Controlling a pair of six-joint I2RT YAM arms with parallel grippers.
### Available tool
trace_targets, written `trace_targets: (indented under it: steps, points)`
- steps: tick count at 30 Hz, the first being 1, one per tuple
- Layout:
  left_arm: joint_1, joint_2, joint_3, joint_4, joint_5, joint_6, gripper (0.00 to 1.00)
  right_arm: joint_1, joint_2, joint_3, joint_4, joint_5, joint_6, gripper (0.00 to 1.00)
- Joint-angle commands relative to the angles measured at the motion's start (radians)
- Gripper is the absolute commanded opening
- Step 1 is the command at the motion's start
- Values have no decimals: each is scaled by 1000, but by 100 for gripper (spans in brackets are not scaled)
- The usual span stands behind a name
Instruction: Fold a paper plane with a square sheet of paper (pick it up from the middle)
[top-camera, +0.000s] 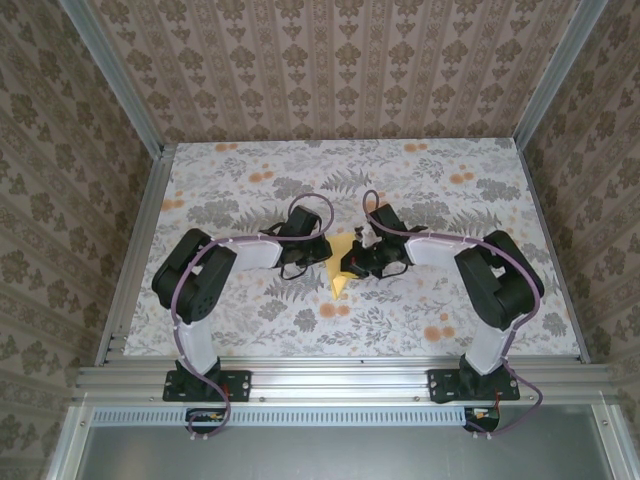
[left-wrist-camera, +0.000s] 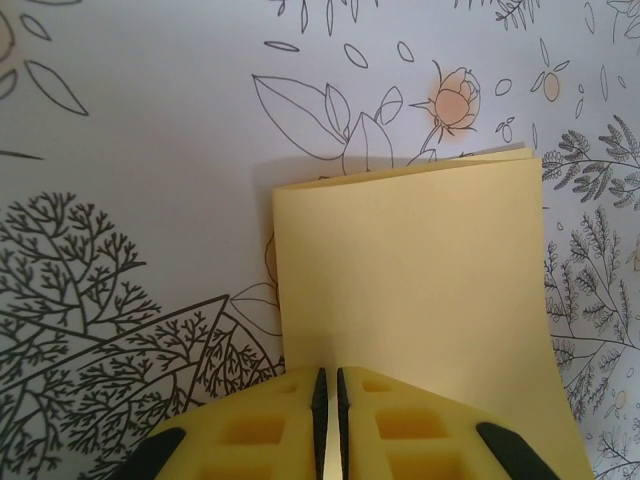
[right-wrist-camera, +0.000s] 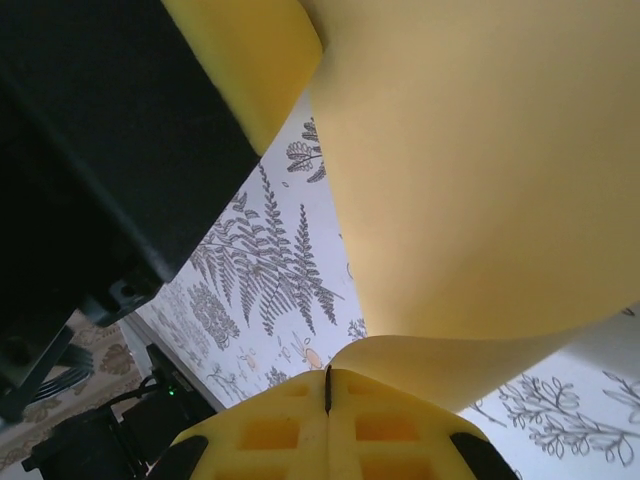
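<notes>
The square sheet of paper (top-camera: 340, 279) is bright yellow and folded over on itself, held between the two arms above the middle of the table. In the left wrist view the sheet of paper (left-wrist-camera: 410, 270) is a doubled rectangle with two layers at its far edge. My left gripper (left-wrist-camera: 328, 385) is nearly shut on top of it. The right gripper (right-wrist-camera: 328, 374) is shut on a curling edge of the paper (right-wrist-camera: 480, 150), which rises above it. My left gripper (top-camera: 322, 252) and right gripper (top-camera: 353, 262) nearly meet. A paper plane shape is out of view.
The table (top-camera: 420, 170) carries a floral print with grey ferns and orange flowers. Aluminium rails (top-camera: 340, 376) frame its near edge and sides, and patterned walls close in on three sides. One yellow finger of the left gripper (right-wrist-camera: 255, 60) hangs close in the right wrist view.
</notes>
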Motion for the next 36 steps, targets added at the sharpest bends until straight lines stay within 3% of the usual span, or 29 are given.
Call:
trace_targets:
  steps: [1, 13, 36]
  points:
    - [-9, 27, 3, -76, -24, 24, 16, 7, 27, 28, 15, -4, 21, 0]
    - [-11, 30, 2, -79, -28, 21, 15, 8, 76, 19, 63, 74, 71, 0]
    - [-14, 38, 4, -80, -24, 22, 15, 7, 135, 39, 89, 56, 61, 1]
